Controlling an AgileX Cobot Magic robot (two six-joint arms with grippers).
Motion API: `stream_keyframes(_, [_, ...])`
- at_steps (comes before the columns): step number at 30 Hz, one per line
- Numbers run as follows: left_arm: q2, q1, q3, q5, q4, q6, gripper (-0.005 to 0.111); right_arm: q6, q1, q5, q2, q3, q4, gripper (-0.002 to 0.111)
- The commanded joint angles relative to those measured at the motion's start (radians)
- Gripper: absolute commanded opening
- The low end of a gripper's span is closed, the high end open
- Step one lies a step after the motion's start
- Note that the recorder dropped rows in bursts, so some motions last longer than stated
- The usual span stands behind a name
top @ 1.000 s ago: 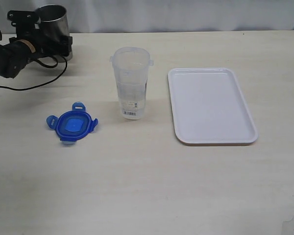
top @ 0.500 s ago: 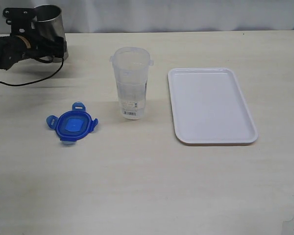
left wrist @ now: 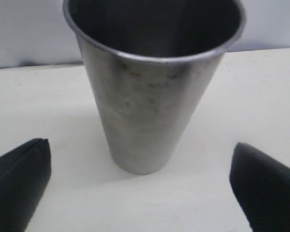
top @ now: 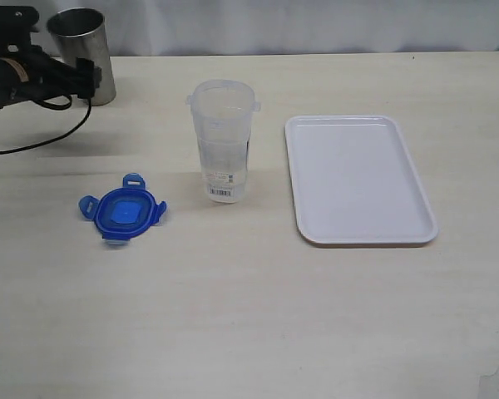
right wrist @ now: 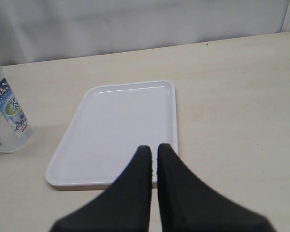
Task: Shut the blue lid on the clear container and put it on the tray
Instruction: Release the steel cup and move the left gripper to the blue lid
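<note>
Black left arm, black cable; right pincer matte black, tapered.

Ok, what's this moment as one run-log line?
left jaws open, facing steel cup, not gripping | right jaws shut, empty | blue lid off, on table | clear container upright, beside tray

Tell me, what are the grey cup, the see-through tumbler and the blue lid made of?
The grey cup looks like metal, probably steel: dull brushed sheen, faint scuffs, thin rim.
The clear container is likely hard plastic: transparent and glossy, with a sticker near its base.
The blue lid seems to be moulded plastic: opaque, smooth, with thin flap tabs.
</note>
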Motion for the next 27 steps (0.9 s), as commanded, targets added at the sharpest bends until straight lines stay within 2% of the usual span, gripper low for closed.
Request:
stream_keyframes(1, [-0.187, 0.001, 0.106, 0.041, -0.006, -0.029, 0.093, -0.002, -0.007, -0.003, -0.005, 0.004, 0.001, 0.004])
stream_keyframes(4, [-0.338, 0.001, 0.142, 0.182, -0.006, -0.062, 0.093, -0.002, -0.007, -0.003, -0.005, 0.004, 0.001, 0.004])
stream_keyframes(9, [-0.613, 0.001, 0.144, 0.632, -0.006, -0.04, 0.093, -0.002, -0.007, -0.003, -0.005, 0.004, 0.001, 0.004])
stream_keyframes(12, [-0.71, 0.001, 0.144, 0.835, -0.013, -0.013, 0.093, -0.002, -0.007, -0.003, -0.005, 0.004, 0.001, 0.004])
stream_keyframes(14, [-0.747, 0.001, 0.144, 0.935, -0.066, -0.01, 0.087, -0.002, -0.007, -0.003, -0.005, 0.004, 0.001, 0.004])
stream_keyframes(15, [-0.755, 0.001, 0.144, 0.987, -0.11, 0.015, 0.07, -0.002, -0.007, -0.003, -0.005, 0.004, 0.001, 0.004])
stream_keyframes(16, [-0.758, 0.001, 0.144, 1.003, -0.145, 0.053, 0.06, -0.002, -0.007, -0.003, -0.005, 0.004, 0.001, 0.004])
stream_keyframes(17, [-0.758, 0.001, 0.144, 1.024, -0.254, 0.17, 0.045, -0.002, -0.007, -0.003, -0.005, 0.004, 0.001, 0.004])
stream_keyframes(18, [-0.758, 0.001, 0.144, 1.039, -0.34, 0.239, 0.039, -0.002, -0.007, -0.003, -0.005, 0.004, 0.001, 0.004])
stream_keyframes(19, [-0.754, 0.001, 0.144, 1.088, -0.489, 0.295, 0.031, -0.002, -0.007, -0.003, -0.005, 0.004, 0.001, 0.004])
stream_keyframes(20, [-0.749, 0.001, 0.144, 1.137, -0.572, 0.313, 0.029, -0.002, -0.007, -0.003, -0.005, 0.004, 0.001, 0.004])
stream_keyframes(24, [-0.719, 0.001, 0.164, 1.249, -0.592, 0.336, 0.029, -0.002, -0.007, -0.003, -0.005, 0.004, 0.001, 0.004])
stream_keyframes(25, [-0.714, 0.001, 0.186, 1.23, -0.612, 0.365, 0.029, -0.002, -0.007, -0.003, -0.005, 0.004, 0.001, 0.004])
stream_keyframes(27, [-0.706, 0.001, 0.282, 1.103, -0.708, 0.476, 0.03, -0.002, -0.007, -0.003, -0.005, 0.004, 0.001, 0.004])
